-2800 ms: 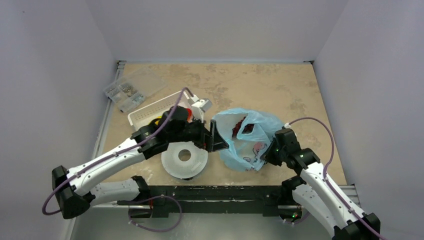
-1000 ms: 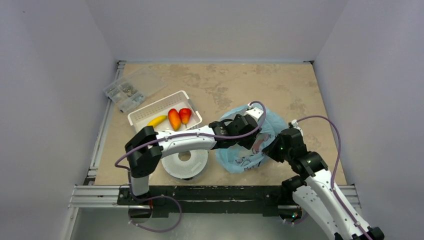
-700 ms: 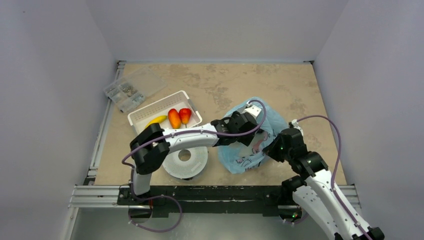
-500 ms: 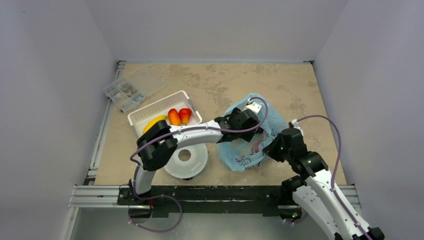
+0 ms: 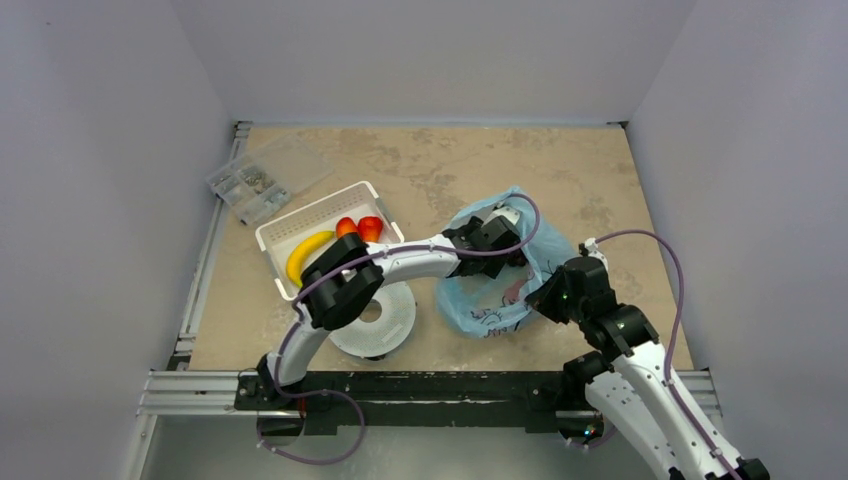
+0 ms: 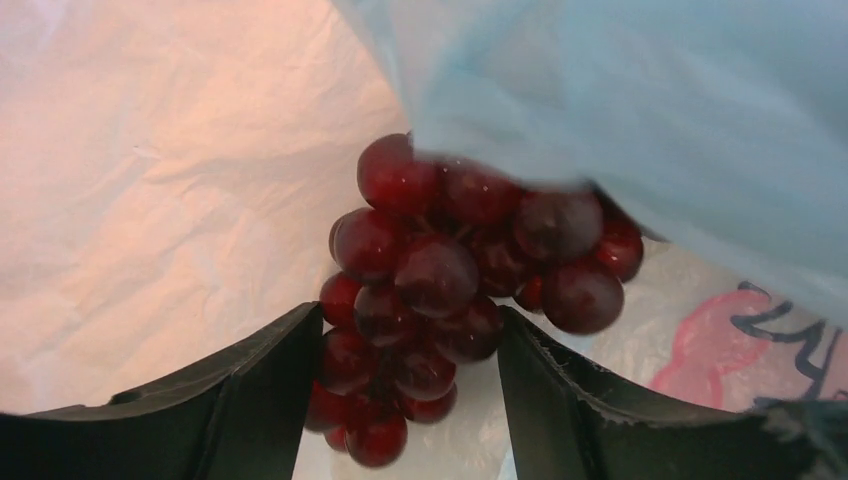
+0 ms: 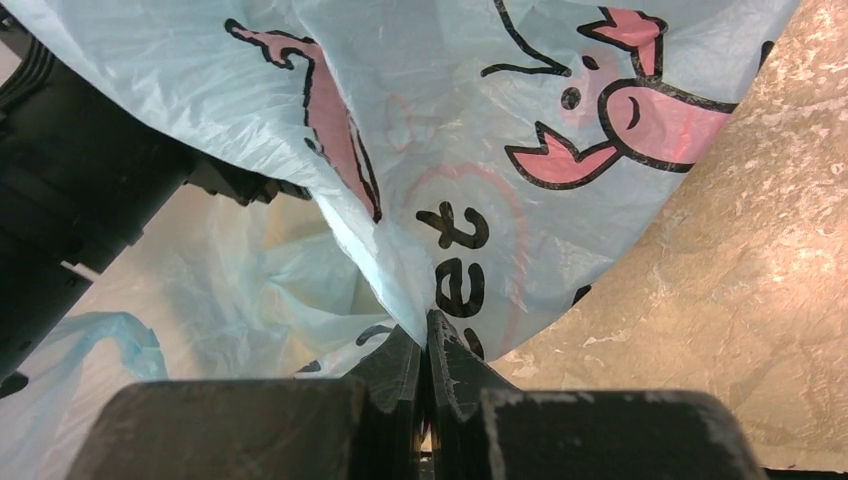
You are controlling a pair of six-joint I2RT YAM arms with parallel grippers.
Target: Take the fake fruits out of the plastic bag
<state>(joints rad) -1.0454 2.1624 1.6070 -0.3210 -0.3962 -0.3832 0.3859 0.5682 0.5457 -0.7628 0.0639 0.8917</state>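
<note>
My left gripper (image 6: 408, 335) has pushed deeper into the plastic bag (image 5: 497, 304) than half a second ago. Its jaws are spread either side of the dark grapes (image 6: 445, 265) lying inside. My right gripper (image 7: 427, 350) keeps pinching the bag's edge, pressed tight. The banana (image 5: 305, 252), mango (image 5: 346, 226) and strawberry (image 5: 371, 227) sit unmoved in the white basket (image 5: 300, 222) on the worktop (image 5: 500, 160).

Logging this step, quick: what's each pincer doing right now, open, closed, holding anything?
Left pincer: open, fingers either side of the dark purple plastic grapes.
Right pincer: closed, pinching the thin light-blue plastic bag.
</note>
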